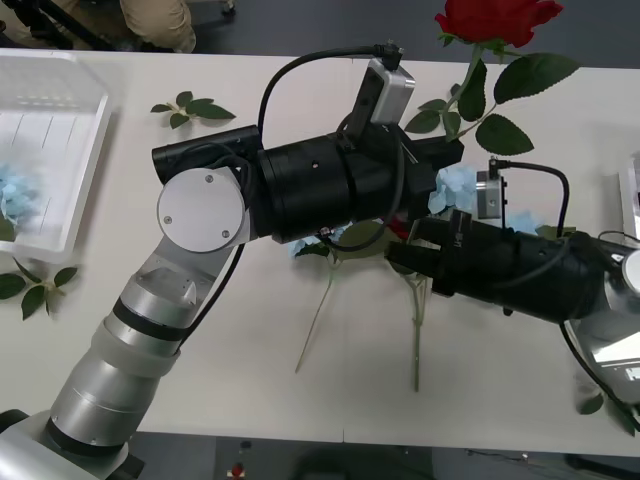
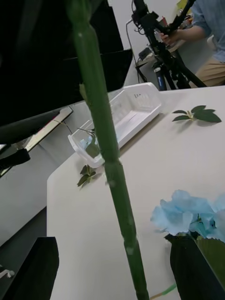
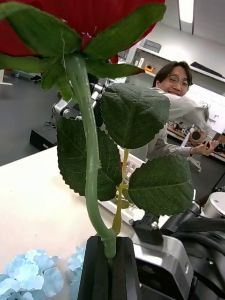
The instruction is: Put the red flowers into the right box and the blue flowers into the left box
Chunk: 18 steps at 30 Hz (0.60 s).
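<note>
Bright even light, soft shadows, blurred foreground

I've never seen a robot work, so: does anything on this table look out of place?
Only small things: loose leaf sprigs lie on the table, off any flower. The left end effector grips the red rose by its stem.

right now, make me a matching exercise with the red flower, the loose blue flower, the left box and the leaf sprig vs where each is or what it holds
Things:
1. red flower
2. loose blue flower
3. left box
4. leaf sprig

Places or states:
a. on the table, partly under the left arm
b. stem clamped in the left gripper
c. on the table between the left box and the left arm
d. has a pale blue cluster inside

Pairs: 1-b, 2-a, 3-d, 4-c
</note>
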### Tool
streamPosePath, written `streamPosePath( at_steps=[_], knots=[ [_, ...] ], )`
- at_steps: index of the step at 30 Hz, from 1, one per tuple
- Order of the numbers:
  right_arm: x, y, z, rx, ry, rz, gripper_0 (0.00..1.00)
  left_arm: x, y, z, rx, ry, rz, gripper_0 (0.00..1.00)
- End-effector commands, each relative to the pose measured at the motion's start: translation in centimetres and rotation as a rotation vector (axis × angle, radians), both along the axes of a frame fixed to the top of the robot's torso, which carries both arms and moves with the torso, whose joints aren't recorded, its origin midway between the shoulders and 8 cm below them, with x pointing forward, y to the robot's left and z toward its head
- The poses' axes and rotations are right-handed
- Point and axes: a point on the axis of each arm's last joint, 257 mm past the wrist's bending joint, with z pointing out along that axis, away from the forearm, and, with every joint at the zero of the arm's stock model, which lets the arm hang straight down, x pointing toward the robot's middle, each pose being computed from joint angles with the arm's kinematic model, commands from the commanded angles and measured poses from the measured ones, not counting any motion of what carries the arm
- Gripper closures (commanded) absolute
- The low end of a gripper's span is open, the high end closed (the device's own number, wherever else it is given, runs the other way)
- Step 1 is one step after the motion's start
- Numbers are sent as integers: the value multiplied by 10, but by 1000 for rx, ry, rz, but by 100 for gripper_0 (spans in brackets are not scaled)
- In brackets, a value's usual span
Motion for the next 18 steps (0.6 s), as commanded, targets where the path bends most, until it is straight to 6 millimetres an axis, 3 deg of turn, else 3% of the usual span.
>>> streamPosePath(
  at_steps=[1, 2, 3, 5, 8, 18],
  knots=[
    [7, 18, 26, 50, -68, -2, 30, -1, -1, 20, -4, -89, 1, 100],
    [8, 21, 28, 52, -71, -1, 31, -1, -1, 20, -4, -89, 1, 100],
    [10, 27, 29, 57, -70, -5, 39, -1, -1, 20, -4, -89, 1, 100],
    [13, 31, 30, 62, -69, -12, 59, -1, -1, 20, -4, -89, 1, 100],
    [17, 36, 29, 70, -63, -31, 100, -1, -1, 20, -4, -89, 1, 100],
    [19, 34, 19, 23, -69, -37, 100, -1, -1, 20, -4, -89, 1, 100]
  ],
)
